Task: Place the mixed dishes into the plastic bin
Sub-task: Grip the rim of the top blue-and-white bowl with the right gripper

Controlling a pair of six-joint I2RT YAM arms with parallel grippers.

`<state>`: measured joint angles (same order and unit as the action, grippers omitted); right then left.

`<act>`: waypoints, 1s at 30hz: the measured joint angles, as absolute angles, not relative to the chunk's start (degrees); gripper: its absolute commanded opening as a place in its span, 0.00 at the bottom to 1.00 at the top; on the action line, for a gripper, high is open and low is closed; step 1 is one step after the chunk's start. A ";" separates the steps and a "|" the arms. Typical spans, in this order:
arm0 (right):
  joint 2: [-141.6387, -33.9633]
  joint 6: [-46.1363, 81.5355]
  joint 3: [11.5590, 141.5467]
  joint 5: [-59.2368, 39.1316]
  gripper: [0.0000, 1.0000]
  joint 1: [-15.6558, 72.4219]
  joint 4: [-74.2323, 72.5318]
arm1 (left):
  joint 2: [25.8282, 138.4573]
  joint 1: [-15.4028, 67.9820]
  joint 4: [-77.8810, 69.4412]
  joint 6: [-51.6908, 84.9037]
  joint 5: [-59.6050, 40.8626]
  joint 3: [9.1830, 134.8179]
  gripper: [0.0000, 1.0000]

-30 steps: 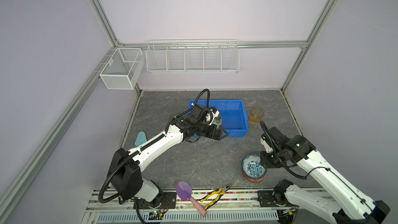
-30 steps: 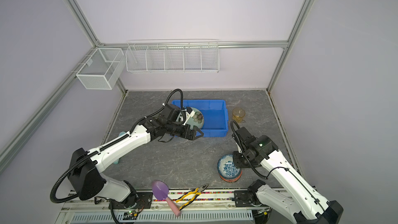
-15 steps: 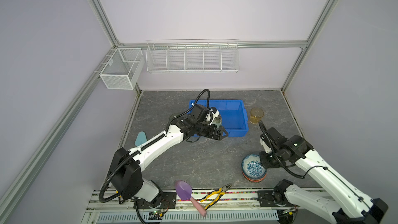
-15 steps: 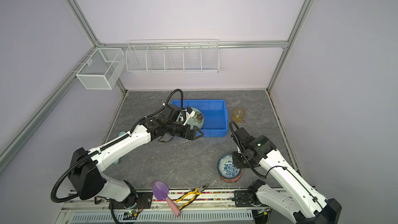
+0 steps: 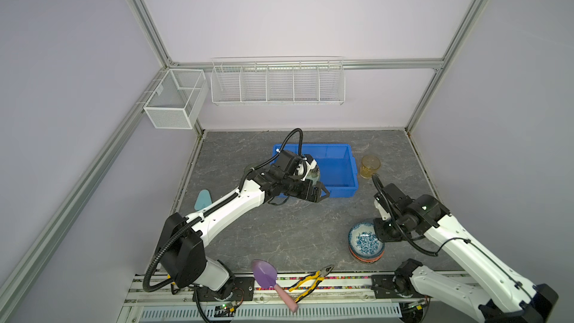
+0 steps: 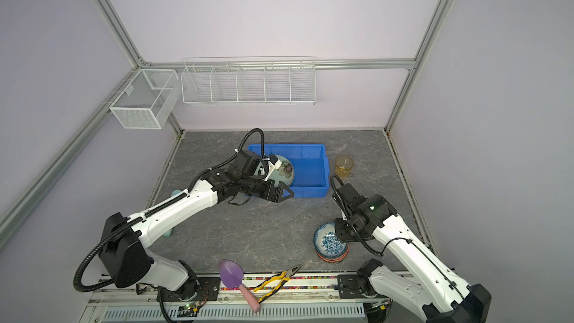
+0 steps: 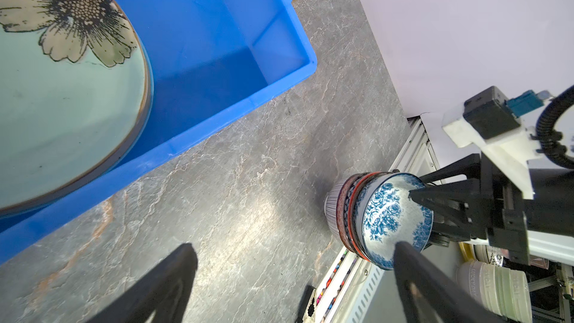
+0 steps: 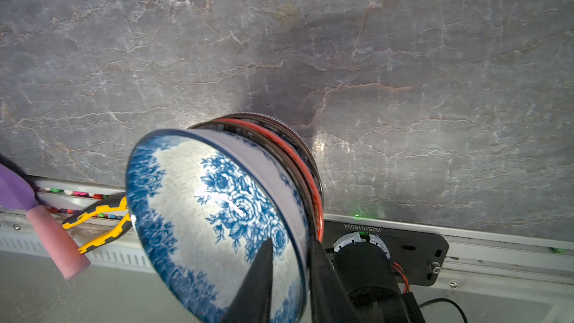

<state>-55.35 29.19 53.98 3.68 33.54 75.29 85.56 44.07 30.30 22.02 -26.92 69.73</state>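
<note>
The right hand (image 8: 292, 243) has narrowed astride the rim of the blue bowl (image 5: 365, 240), lower right in both top views. I cannot tell if it pinches yet, and lifting likely follows. The left hand (image 7: 293, 248) stays spread beside the bin (image 7: 236, 108), with the flower plate (image 7: 62, 104) inside.

left arm stretched forward toward the middle, wrist about level; left gripper (image 5: 320, 194) empty, jaws spread wide. right arm bent at the elbow; right gripper (image 8: 290, 243) pointing down, jaws drawn narrow, perhaps not fully clamped.
</note>
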 measured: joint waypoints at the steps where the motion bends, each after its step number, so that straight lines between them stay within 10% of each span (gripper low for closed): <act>1: -55.35 29.19 53.93 3.68 0.22 33.54 75.26 | 85.56 44.01 30.30 22.02 -26.92 69.73 0.99; 30: -55.35 29.17 54.11 5.02 0.08 33.58 75.81 | 87.26 43.77 30.55 22.26 -28.40 69.73 0.98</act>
<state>-55.35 29.17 54.11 5.02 33.58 75.81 87.26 43.77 30.55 22.26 -28.40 69.73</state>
